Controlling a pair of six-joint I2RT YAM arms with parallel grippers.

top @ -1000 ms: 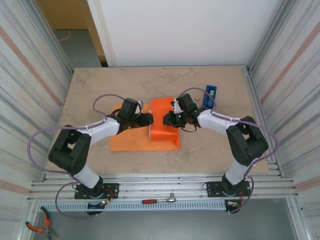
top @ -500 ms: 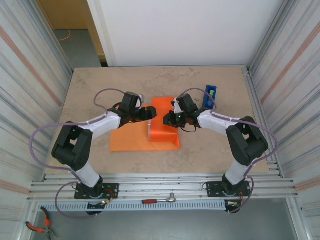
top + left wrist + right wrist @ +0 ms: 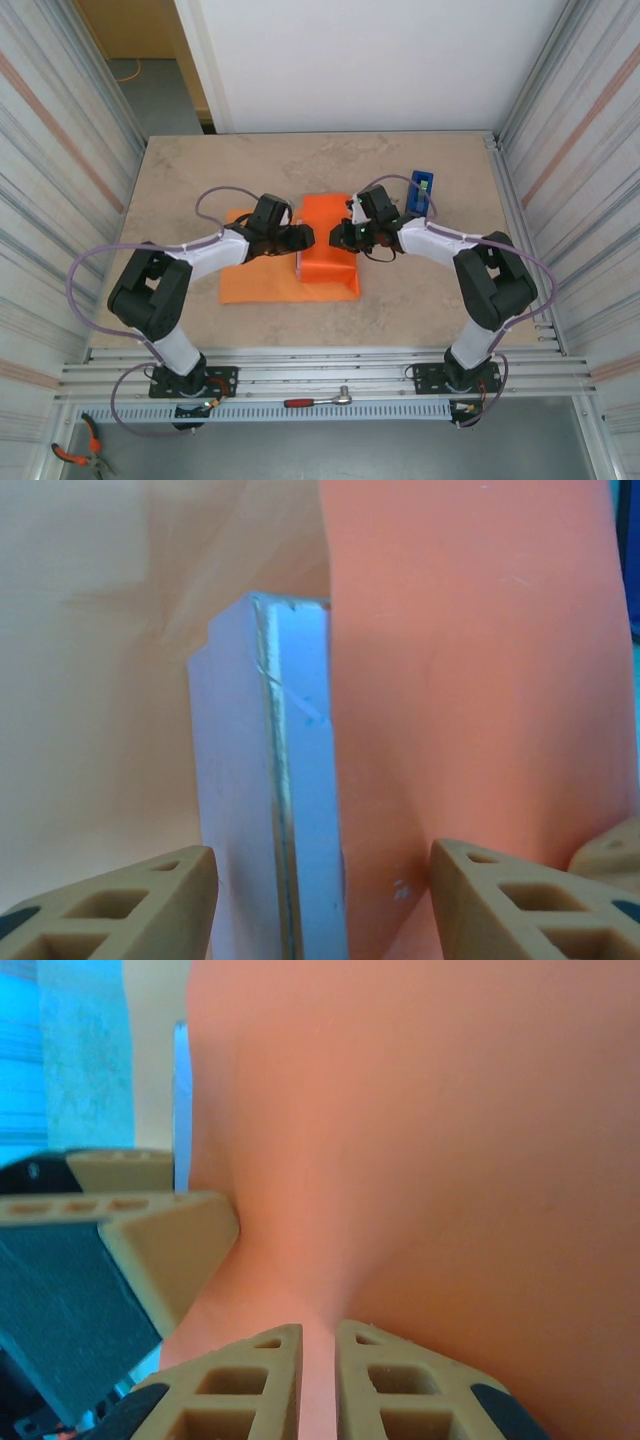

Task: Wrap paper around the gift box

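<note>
Your right tool [image 3: 318,1385] is slightly open over the orange sheet where it is drawn up and over the gift box [image 3: 262,780]; that tool looks meant to hold the flap taut across the top so it cannot slide back. Your left tool [image 3: 320,910] is spread, its fingers on either side of the uncovered end, probably to steady the gift box or press the sheet against it. The gift box sits in the middle of the table [image 3: 200,170] on the sheet, its pale side bare just beside the draped flap. The blue tape dispenser [image 3: 422,190] stands apart behind your right arm, likely kept there for sealing. No brand, label or writing can be read anywhere
</note>
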